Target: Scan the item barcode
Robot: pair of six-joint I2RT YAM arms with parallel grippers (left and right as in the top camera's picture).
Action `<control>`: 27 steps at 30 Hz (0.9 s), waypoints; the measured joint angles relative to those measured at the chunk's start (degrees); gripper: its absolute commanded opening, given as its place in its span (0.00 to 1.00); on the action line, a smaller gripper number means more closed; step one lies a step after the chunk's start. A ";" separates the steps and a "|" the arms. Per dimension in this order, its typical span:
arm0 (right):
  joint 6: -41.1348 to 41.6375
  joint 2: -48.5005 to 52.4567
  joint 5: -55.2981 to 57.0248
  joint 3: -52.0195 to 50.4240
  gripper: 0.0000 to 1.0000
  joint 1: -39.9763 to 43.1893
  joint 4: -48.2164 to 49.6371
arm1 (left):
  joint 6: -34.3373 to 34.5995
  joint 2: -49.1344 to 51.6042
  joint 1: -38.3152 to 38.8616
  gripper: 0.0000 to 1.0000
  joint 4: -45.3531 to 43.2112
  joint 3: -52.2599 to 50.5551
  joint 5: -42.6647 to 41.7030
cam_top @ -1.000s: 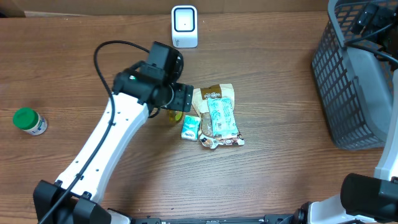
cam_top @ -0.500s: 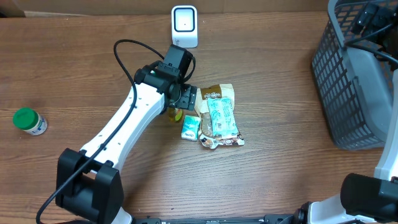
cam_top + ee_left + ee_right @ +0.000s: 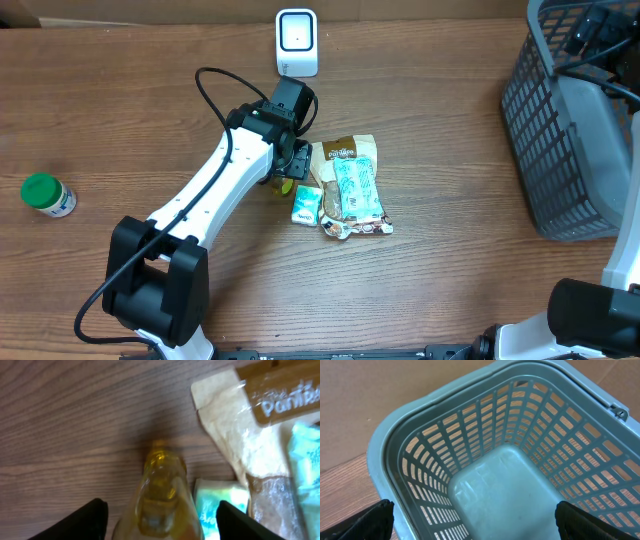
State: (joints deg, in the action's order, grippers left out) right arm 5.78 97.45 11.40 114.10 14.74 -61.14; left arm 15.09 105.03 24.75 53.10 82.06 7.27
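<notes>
Straddling the yellow bottle (image 3: 160,475), left claw (image 3: 161,512) stands wide; right claw (image 3: 475,517) wide above basket rim (image 3: 402,422).

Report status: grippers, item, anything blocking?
Left gripper open, straddling yellow bottle, not gripped. Right gripper open over grey basket. Packets lie close beside bottle.

shop checkout setup: barcode scanner (image 3: 296,42), shopping basket (image 3: 535,150), packaged goods (image 3: 352,185)
</notes>
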 measured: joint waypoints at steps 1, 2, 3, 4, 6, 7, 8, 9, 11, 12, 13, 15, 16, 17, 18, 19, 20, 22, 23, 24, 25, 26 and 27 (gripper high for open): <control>0.00 0.00 0.00 0.00 1.00 0.00 -0.02 | 0.04 0.02 0.02 0.61 0.13 -0.02 0.09; 0.00 0.00 0.02 0.00 1.00 0.00 -0.02 | 0.02 0.02 0.02 0.59 0.02 -0.02 0.09; 0.02 0.00 -0.02 0.00 1.00 0.00 -0.04 | 0.02 0.02 0.02 0.57 0.04 -0.02 0.11; 0.00 0.00 0.00 0.00 1.00 0.00 -0.02 | 0.00 0.04 0.02 0.55 0.00 -0.02 0.11; 0.00 0.00 0.00 0.00 1.00 0.00 -0.04 | 0.00 0.04 0.02 0.54 0.09 -0.02 0.09; 0.02 0.00 0.00 0.00 1.00 0.00 -0.02 | 0.00 0.04 0.02 0.54 0.11 -0.02 0.11; 0.02 0.00 0.00 0.00 1.00 0.00 -0.02 | 0.00 0.04 0.02 0.54 0.24 -0.02 0.11; 0.02 0.00 0.00 0.00 1.00 0.00 0.00 | 0.00 0.04 0.02 0.52 0.33 -0.02 0.11; 0.00 0.00 0.00 0.00 1.00 0.00 -0.04 | 0.00 0.04 0.02 0.45 0.57 -0.02 0.11; 0.00 0.00 0.02 0.00 1.00 0.00 -0.04 | 0.11 0.04 0.02 0.39 0.70 0.00 0.13; 0.00 0.00 0.00 0.00 1.00 0.00 -0.02 | 0.22 0.04 0.02 0.35 0.79 0.00 0.11; 0.00 0.00 0.00 0.00 1.00 0.00 0.00 | 0.15 0.04 0.02 0.22 0.98 0.00 0.31; 0.02 0.00 0.00 0.00 1.00 0.00 -0.04 | 0.17 0.04 0.02 0.16 1.07 0.00 0.33; 0.02 0.00 0.00 0.00 1.00 0.00 -0.02 | 0.20 0.04 0.02 0.12 1.09 0.02 0.28; 0.00 0.00 0.00 0.00 1.00 0.00 -0.02 | 0.04 0.04 0.02 0.07 1.11 0.07 0.35; 0.02 0.00 0.00 0.00 1.00 0.00 -0.04 | 0.00 0.04 0.00 0.04 1.18 0.13 0.31; 0.00 0.00 0.00 0.00 1.00 0.00 -0.04 | 0.02 0.04 -0.02 0.04 1.33 0.20 0.31; 0.00 0.00 0.00 0.00 1.00 0.00 -0.04 | 0.02 0.04 -0.17 0.04 2.01 0.48 0.28; 0.02 0.00 0.00 0.00 1.00 0.00 0.00 | 0.02 0.04 -0.33 0.04 2.34 0.57 0.28; 0.04 0.00 0.00 0.00 1.00 0.00 -0.02 | 0.02 0.04 -0.59 0.04 2.91 0.81 0.28; 0.02 0.00 0.02 0.00 1.00 0.00 0.00 | 0.02 0.04 -0.98 0.04 3.58 1.22 0.26; 0.02 0.00 0.00 0.00 1.00 0.00 -0.04 | 0.02 0.04 -1.31 0.04 4.26 1.73 0.26; 0.02 0.00 0.00 0.00 1.00 0.00 -0.02 | 0.02 0.04 -1.95 0.04 5.42 2.75 0.20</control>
State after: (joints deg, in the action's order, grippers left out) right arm 5.80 97.45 11.40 114.10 14.74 -61.17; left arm 15.11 105.08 22.81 58.52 84.82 7.46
